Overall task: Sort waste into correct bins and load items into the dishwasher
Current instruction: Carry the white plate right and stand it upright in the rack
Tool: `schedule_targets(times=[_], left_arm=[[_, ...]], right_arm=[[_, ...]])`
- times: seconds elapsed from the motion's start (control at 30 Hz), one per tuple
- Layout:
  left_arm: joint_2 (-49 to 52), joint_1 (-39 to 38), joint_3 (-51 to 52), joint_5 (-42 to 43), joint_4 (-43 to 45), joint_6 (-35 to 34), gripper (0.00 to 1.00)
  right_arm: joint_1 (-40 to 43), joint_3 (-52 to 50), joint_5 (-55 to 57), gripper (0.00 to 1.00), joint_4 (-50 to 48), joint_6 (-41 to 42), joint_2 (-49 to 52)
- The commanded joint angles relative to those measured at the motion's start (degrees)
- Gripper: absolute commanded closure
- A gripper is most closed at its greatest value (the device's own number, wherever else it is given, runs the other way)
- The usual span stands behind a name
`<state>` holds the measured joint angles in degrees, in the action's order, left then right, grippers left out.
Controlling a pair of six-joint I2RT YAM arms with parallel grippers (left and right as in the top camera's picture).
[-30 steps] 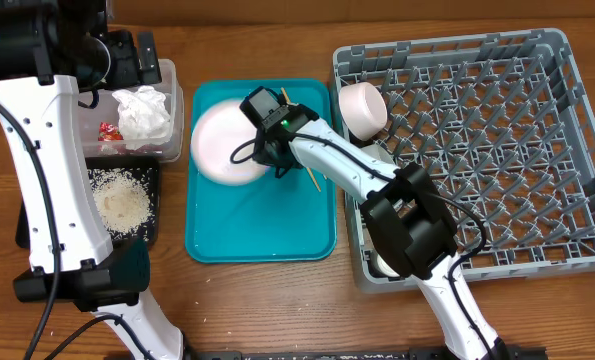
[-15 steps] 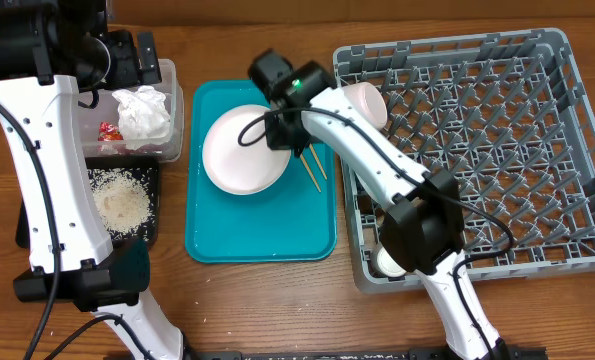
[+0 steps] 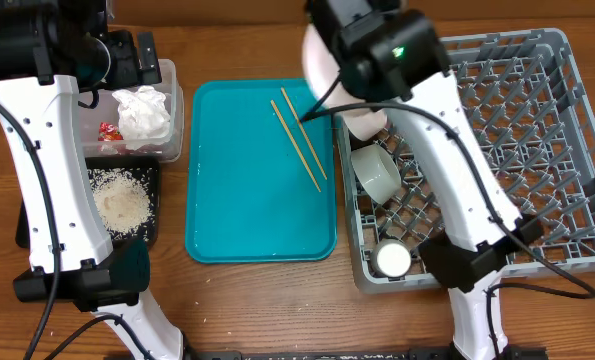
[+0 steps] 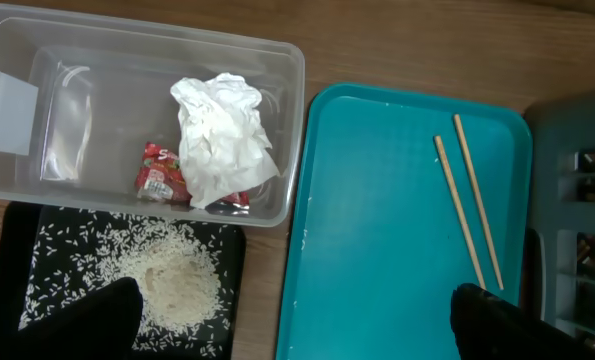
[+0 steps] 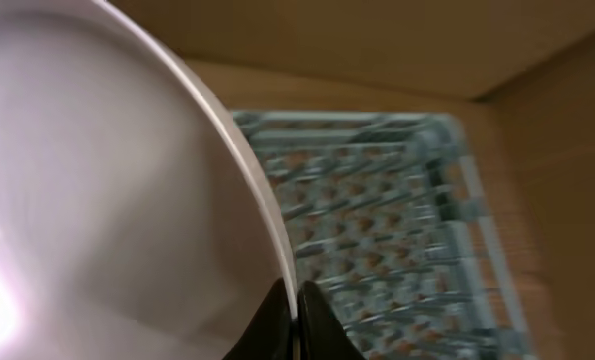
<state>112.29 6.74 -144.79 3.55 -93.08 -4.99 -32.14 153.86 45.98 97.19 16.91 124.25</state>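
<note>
Two chopsticks [image 4: 460, 212], one plate [image 5: 97, 200], three cups [image 3: 392, 260]

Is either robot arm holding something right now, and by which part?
The right gripper pinches the white plate by its rim. The left gripper is open, holding nothing.

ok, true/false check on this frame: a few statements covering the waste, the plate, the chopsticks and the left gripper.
1. Both chopsticks lie on the teal tray. True.
2. The plate sits on the teal tray. False: the right gripper is shut on its rim and holds it in the air.
3. The tissue and the wrapper are in the clear tub. True.
4. The rice is in the clear tub. False: it lies in the black tray.
5. The left gripper is shut on the tissue. False: it is open and empty.
</note>
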Motion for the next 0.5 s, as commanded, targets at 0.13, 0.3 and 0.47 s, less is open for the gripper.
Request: schedule_targets(times=[0.13,0.3,0.47], left_arm=[[-1.03,-0.39,-1.22,-0.61,0.11,-0.35,0.0],[-1.03,-0.39,-1.22,-0.61,0.11,-0.35,0.0],[-1.03,-0.39,-1.22,-0.61,0.11,-0.35,0.0]], right_arm=[[7.63,0.59,11.43,0.96,-0.15,-7.15,-1.11],[14.1,-0.92,9.4,0.96,-1.55,-7.13,-0.72],[16.06,-8.98,7.96,0.96,-5.86,-7.1,-0.7]])
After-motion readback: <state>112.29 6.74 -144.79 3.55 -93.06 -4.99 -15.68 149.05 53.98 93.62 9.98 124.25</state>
